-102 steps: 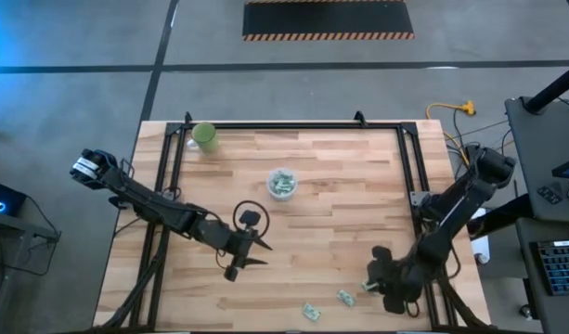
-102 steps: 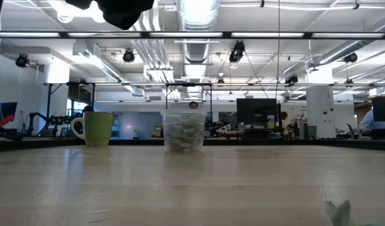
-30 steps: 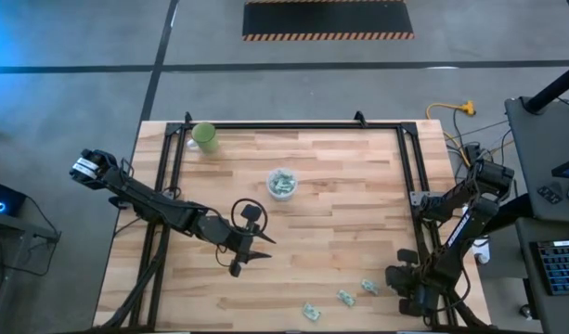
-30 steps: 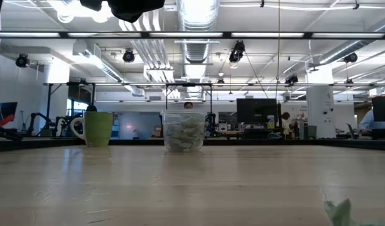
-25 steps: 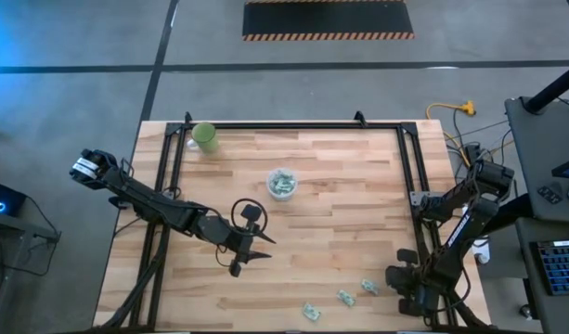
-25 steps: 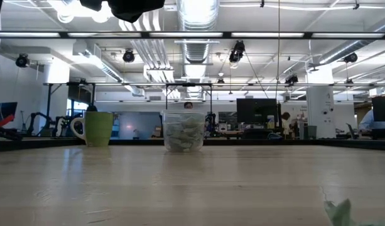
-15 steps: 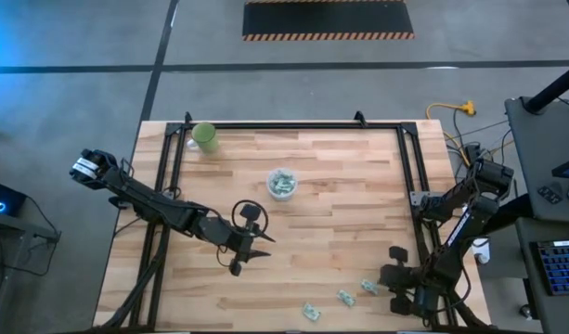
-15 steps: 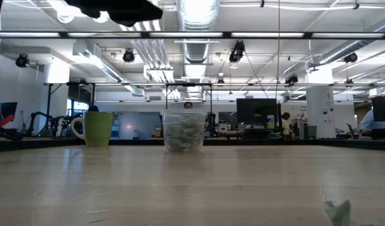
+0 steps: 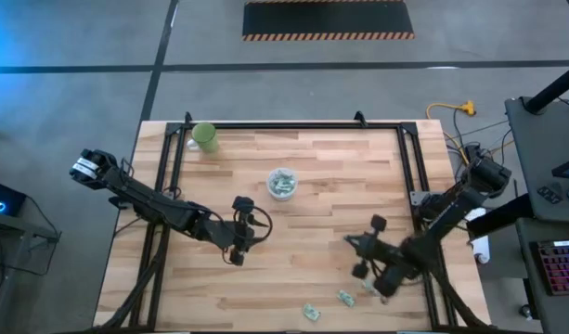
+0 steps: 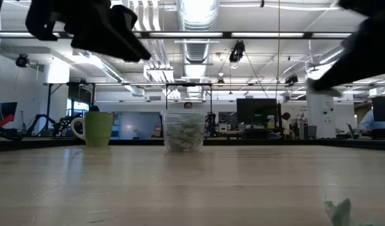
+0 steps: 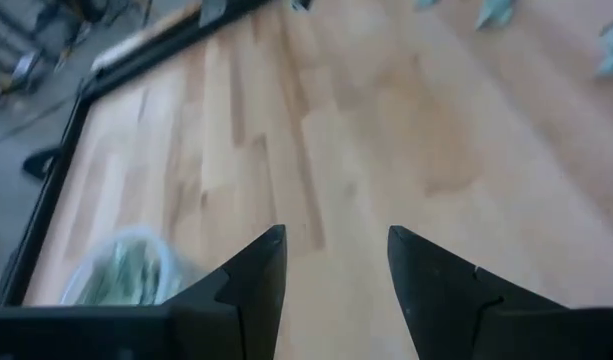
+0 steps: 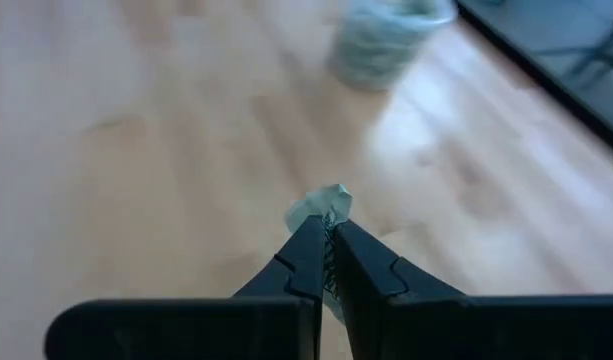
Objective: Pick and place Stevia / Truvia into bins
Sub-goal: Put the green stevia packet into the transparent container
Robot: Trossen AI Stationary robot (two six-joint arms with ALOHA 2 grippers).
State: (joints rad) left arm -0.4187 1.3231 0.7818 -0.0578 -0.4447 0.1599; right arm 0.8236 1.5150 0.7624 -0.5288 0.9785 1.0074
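In the right wrist view my right gripper (image 12: 326,235) is shut on a small pale green and white Stevia packet (image 12: 322,207). In the high view it (image 9: 351,245) hovers over the table's right middle, pointing toward the clear cup (image 9: 282,184), which holds several packets. Three more packets (image 9: 309,312) (image 9: 344,298) lie flat near the front edge. My left gripper (image 9: 241,234) hangs open over the table's left middle with nothing between its fingers (image 11: 256,270). My right gripper pinches one end of the packet (image 12: 324,222) between its two fingertips. The rest of the packet sticks out beyond the tips. The fingers slant down from the table's near right side. The packet is lifted clear of the wood.
An opaque light-green cup (image 9: 205,136) stands at the far left corner. A black metal frame (image 9: 293,125) runs along the table's far, left and right edges. Bare wood lies between my right gripper and the clear cup (image 12: 386,35).
My right gripper has swung from the table's near right edge up and toward the middle, turning to face the clear cup, with a packet between its tips. My left gripper has tipped downward and turned a little, staying in place.
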